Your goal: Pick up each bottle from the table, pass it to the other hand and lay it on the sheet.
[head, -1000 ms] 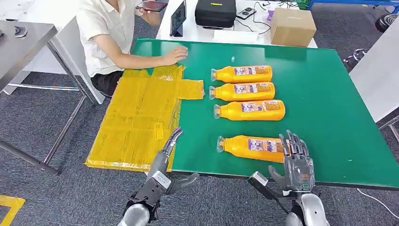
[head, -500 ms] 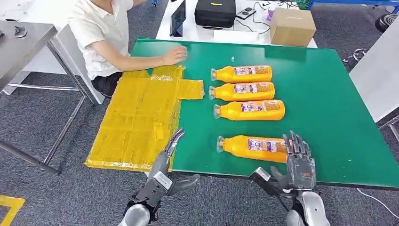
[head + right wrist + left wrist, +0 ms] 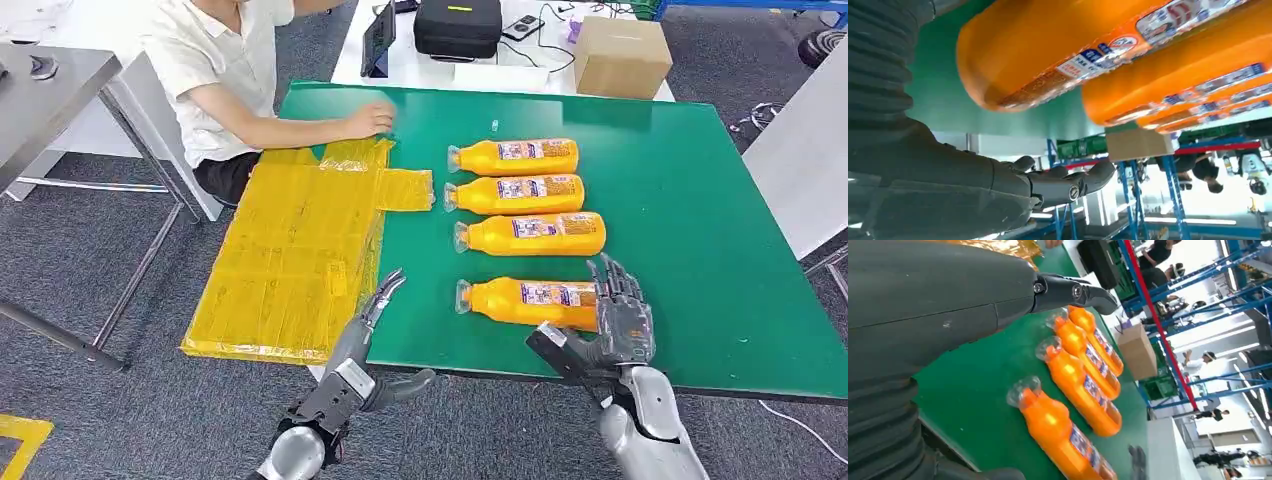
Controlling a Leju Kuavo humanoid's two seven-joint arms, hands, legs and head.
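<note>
While the nearest bottle (image 3: 530, 303) is laid with its neck toward 9 o'clock, its base is met by the right hand (image 3: 622, 322), fingers spread, nothing yet held.

Green table (image 3: 690, 250): four orange bottles (image 3: 528, 234) lying flat; yellow sheet (image 3: 300, 250) overhanging left edge.

Base of the nearest bottle (image 3: 530, 302) hidden behind the right hand (image 3: 622, 322), contact between them impossible to tell, person (image 3: 235, 85) at the far left of the green table (image 3: 700, 250) cut off at the shoulders, bottle labels too small to read
</note>
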